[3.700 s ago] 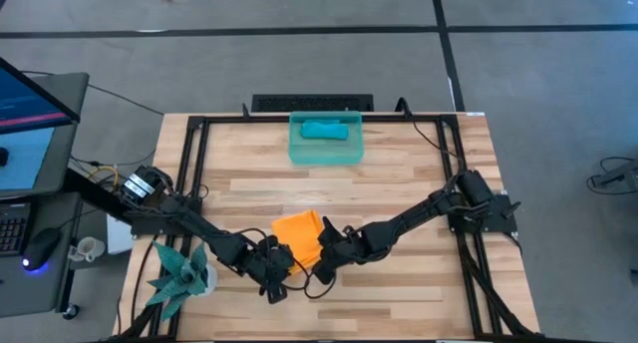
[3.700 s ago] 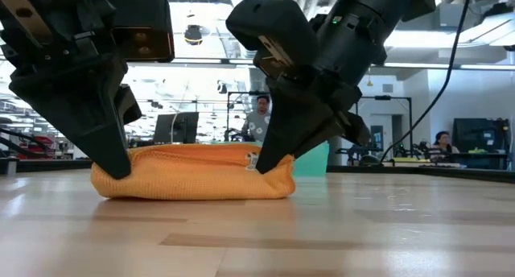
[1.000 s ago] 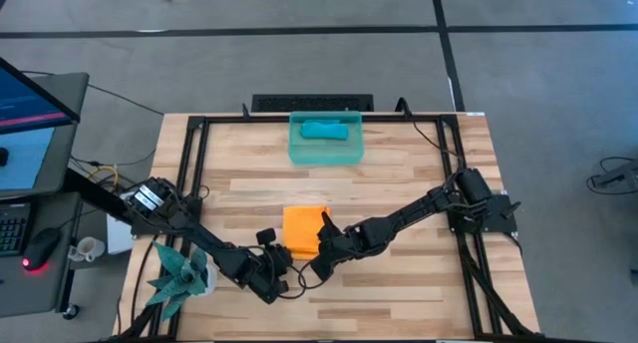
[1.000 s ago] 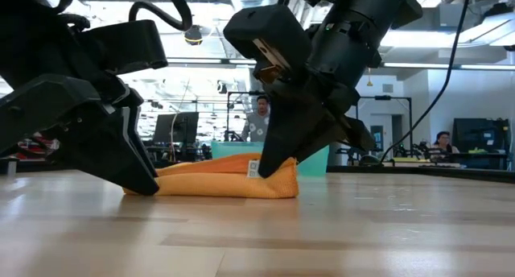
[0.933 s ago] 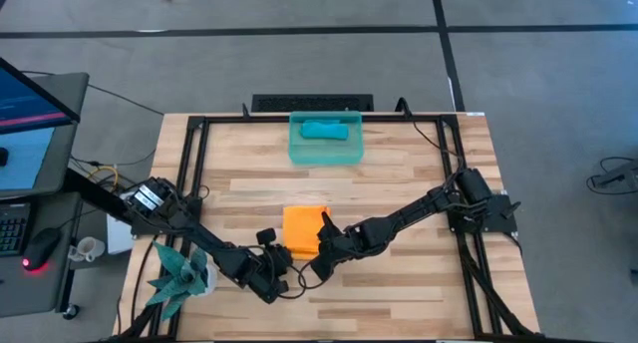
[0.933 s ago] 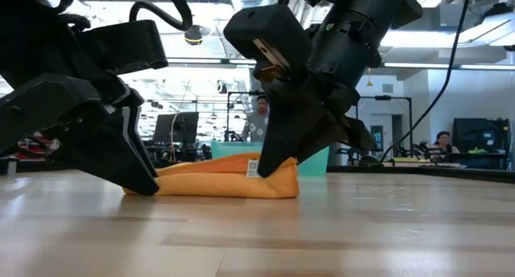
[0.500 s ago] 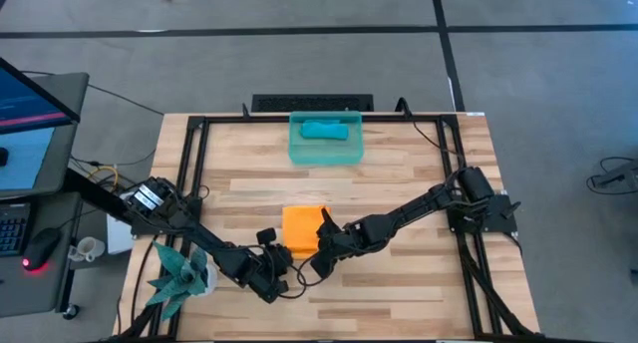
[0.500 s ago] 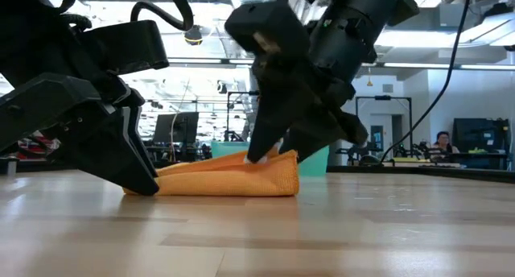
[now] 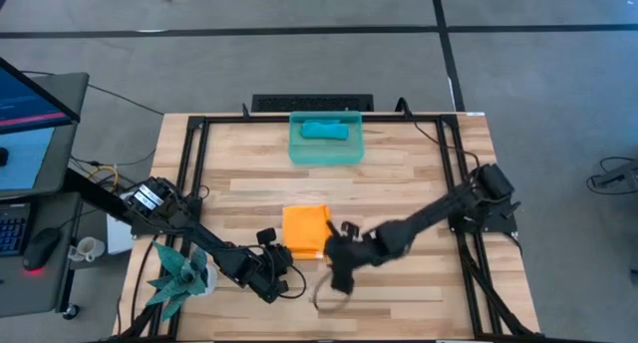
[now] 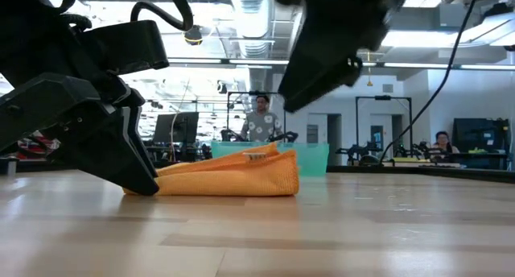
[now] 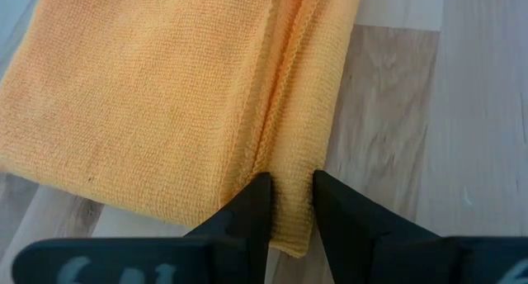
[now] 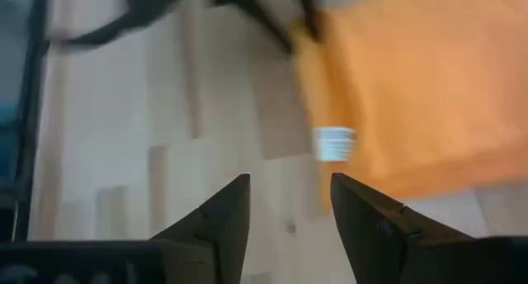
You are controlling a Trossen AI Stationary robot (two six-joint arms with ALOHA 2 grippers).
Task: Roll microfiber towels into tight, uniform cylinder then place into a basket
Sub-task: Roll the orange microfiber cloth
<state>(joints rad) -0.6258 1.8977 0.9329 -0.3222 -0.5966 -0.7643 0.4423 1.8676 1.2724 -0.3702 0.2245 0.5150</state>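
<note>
At near corner of folded orange towel [image 9: 305,230]: left pincer [image 11: 289,203] pinching its edge; right pincer [image 12: 285,203] open, beside towel, clear.

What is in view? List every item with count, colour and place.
orange towel: one, bright orange, folded flat at the table's front centre, a white tag on top.
teal-blue towel: one, rolled up, lying inside the basket.
basket: one, translucent teal-green, at the table's far edge, centre.
plant figure: one, teal and spiky, at the front left corner.
table: one, pale wood planks with a black frame.
monitor: one, on a stand left of the table.
people: two, far off in the room behind, in the low view.
left gripper: dark, shut on the orange towel's near edge.
right gripper: dark, open, off the orange towel, holding nothing.
</note>
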